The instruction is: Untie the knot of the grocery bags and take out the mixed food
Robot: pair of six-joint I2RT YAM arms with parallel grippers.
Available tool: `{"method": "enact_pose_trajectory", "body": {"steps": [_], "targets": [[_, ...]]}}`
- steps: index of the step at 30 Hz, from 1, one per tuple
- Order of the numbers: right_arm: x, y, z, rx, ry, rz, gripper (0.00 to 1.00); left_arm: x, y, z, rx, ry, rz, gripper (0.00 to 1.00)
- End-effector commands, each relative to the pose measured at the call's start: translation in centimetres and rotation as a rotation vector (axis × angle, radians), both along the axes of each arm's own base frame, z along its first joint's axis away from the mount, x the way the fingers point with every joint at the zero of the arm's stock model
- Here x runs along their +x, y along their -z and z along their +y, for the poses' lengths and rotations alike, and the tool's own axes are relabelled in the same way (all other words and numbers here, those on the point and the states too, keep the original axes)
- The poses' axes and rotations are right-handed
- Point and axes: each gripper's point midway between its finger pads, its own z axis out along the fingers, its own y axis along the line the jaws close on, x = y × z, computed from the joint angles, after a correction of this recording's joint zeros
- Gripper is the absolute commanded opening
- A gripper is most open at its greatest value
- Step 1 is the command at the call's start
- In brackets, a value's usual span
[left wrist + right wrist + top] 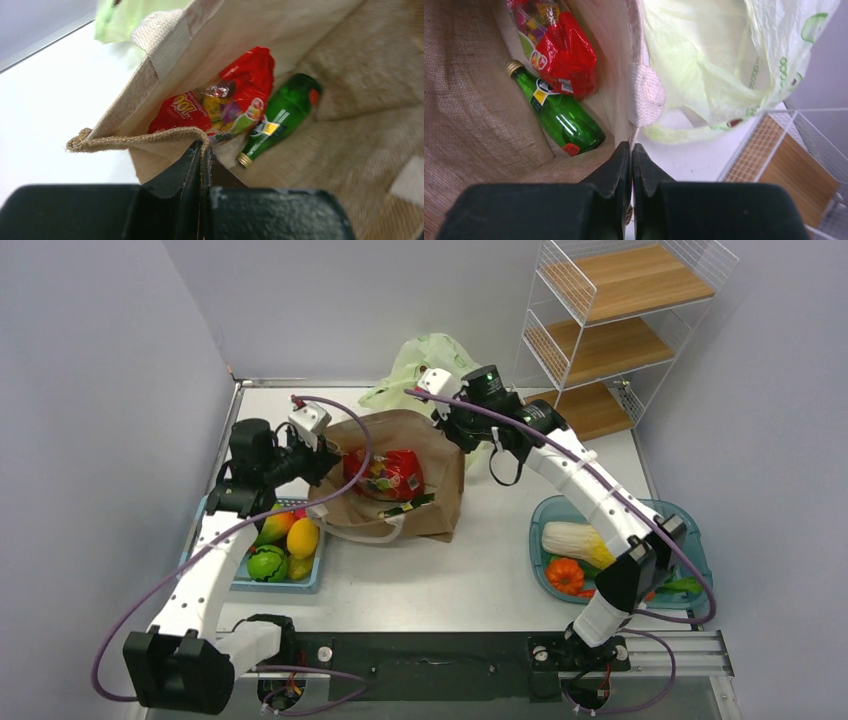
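The brown bag (440, 502) lies in the table's middle with its mouth held wide. My left gripper (322, 453) is shut on the bag's left rim (150, 136). My right gripper (447, 427) is shut on the bag's far right rim (633, 131), beside a white handle patch (646, 95). Inside lie a red packet (385, 473) and a dark green bottle (282, 117), which also show in the right wrist view: packet (559, 47), bottle (559, 115). The pale green plastic bag (425, 365) sits crumpled behind the brown bag; its knot does not show.
A blue basket (312, 575) at the left holds a mango (275, 527), a yellow fruit and a round green fruit (267, 563). A teal tray (690, 540) at the right holds a long cabbage (575, 540) and a ribbed orange piece (565, 575). A wire shelf (615, 330) stands back right.
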Motion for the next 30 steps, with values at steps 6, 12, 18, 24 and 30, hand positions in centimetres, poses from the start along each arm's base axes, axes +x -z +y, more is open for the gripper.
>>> {"method": "enact_pose_trajectory", "body": {"steps": [6,12,18,24,30], "targets": [[-4.3,-4.9,-2.4,0.055,-0.073,-0.245,0.5,-9.1,-3.1,-5.1,-0.231,0.321,-0.074,0.0],[-9.1,-8.3,1.9,0.211,-0.213,-0.332,0.61,-10.5,-1.5,-4.4,-0.169,0.342,-0.089,0.0],[-11.0,-5.5,5.8,0.153,-0.415,-0.312,0.53,-11.1,-1.2,-4.4,-0.15,0.363,-0.11,0.0],[-8.4,-0.3,8.7,0.008,-0.495,-0.275,0.48,-11.8,-1.1,-4.3,-0.114,0.394,-0.13,0.0],[-8.5,6.1,8.9,-0.176,-0.626,-0.259,0.51,-11.8,-0.8,-3.9,-0.079,0.386,-0.142,0.0]]}}
